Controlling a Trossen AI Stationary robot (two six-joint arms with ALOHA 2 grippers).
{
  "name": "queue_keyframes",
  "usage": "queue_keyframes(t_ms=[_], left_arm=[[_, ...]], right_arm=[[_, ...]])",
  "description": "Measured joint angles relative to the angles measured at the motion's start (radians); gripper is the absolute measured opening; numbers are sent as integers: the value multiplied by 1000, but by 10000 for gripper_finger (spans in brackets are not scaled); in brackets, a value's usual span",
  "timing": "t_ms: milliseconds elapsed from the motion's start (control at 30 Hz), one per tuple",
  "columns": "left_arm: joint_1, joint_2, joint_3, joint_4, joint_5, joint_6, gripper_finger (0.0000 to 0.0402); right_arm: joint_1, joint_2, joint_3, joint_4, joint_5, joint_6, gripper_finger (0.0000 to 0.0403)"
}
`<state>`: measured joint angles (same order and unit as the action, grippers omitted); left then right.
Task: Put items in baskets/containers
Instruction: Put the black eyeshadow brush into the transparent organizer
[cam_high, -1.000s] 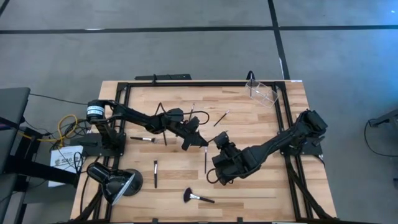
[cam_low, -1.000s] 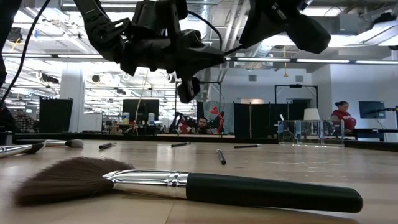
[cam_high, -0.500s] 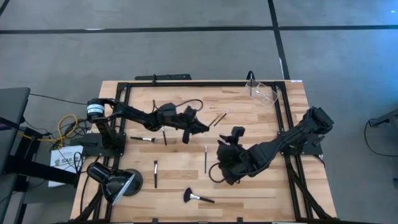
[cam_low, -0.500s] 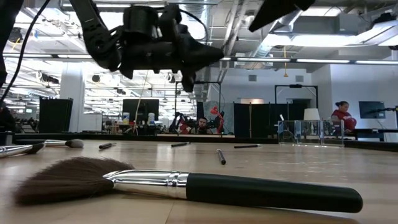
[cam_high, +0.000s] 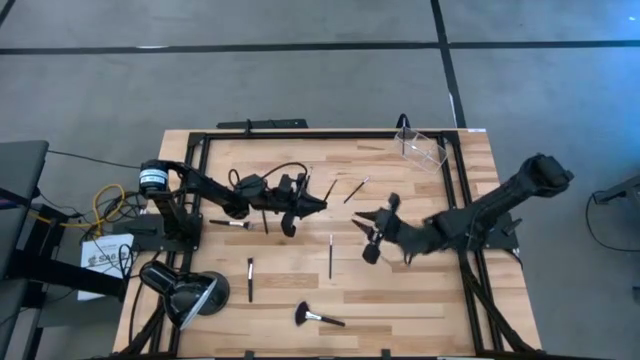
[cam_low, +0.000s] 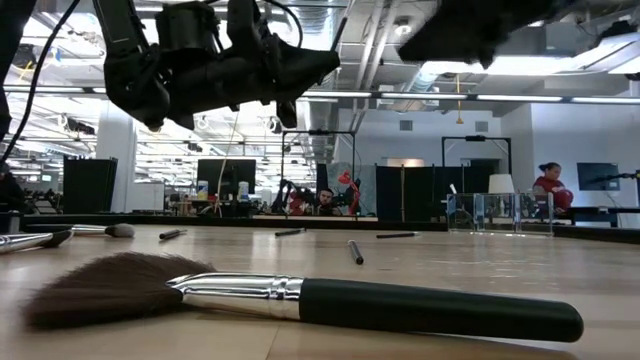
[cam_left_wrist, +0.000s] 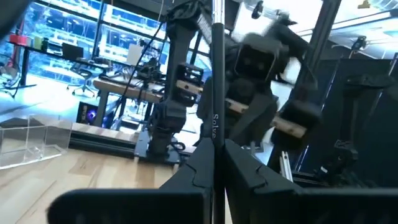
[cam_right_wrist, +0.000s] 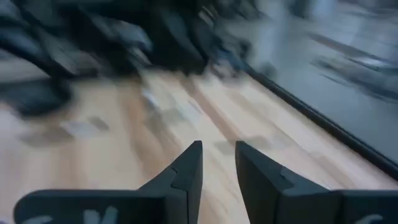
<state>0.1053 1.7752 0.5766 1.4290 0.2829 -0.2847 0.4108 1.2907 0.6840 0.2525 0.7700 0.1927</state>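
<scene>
My left gripper (cam_high: 320, 206) hangs above the table's middle, pointing toward the right edge, shut on one thin dark brush (cam_left_wrist: 216, 74). The brush stands up out of the fingers and shows as a slim stick in the low view (cam_low: 341, 28). My right gripper (cam_high: 362, 235) is open and empty, raised over the table right of centre. The clear container (cam_high: 422, 147) stands on its base at the far right corner. Several thin brushes lie flat on the wood, among them one at the centre (cam_high: 331, 255) and one nearer the left (cam_high: 250, 278). A fluffy brush (cam_high: 318, 318) lies near the front edge. My left gripper pinches the thin brush's shaft (cam_left_wrist: 215, 127) between its two fingers. The fingers come about level from the table's left and lie across the shaft. The brush is lifted clear of the table and stands roughly upright, most of its length above the fingers.
A black dome lamp (cam_high: 185, 290) sits at the front left corner. A black metal frame (cam_high: 300, 135) runs round the table's edges. One more brush lies between the grippers and the container. People and desks show in the room beyond the table.
My left gripper has risen and drawn back a little toward the far-left, staying shut. My right gripper has stayed near the table's middle and turned a long way round, its arm stretching out. The brushes on the table have stayed where they were.
</scene>
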Motion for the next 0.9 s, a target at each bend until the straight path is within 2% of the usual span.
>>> queue_keyframes(t_ms=[100, 233, 367, 500, 700, 900], left_arm=[[-4, 0, -2, 4, -6, -4, 14], [-4, 0, -5, 9, -7, -3, 14], [-12, 0, -5, 9, -13, 30, 14], [-40, 0, -4, 11, -43, 92, 14], [-53, 0, -3, 9, -54, 121, 14], [-53, 0, -3, 0, -81, 149, 15]], right_arm=[[-68, -24, -89, 333, -146, -171, 94], [-137, -36, -123, 538, -222, -305, 99], [-218, -32, -126, 546, -365, -269, 115], [-288, -25, -127, 534, -481, -213, 149], [-330, 6, -125, 611, -573, -183, 197], [-343, 114, -124, 788, -618, -190, 211]])
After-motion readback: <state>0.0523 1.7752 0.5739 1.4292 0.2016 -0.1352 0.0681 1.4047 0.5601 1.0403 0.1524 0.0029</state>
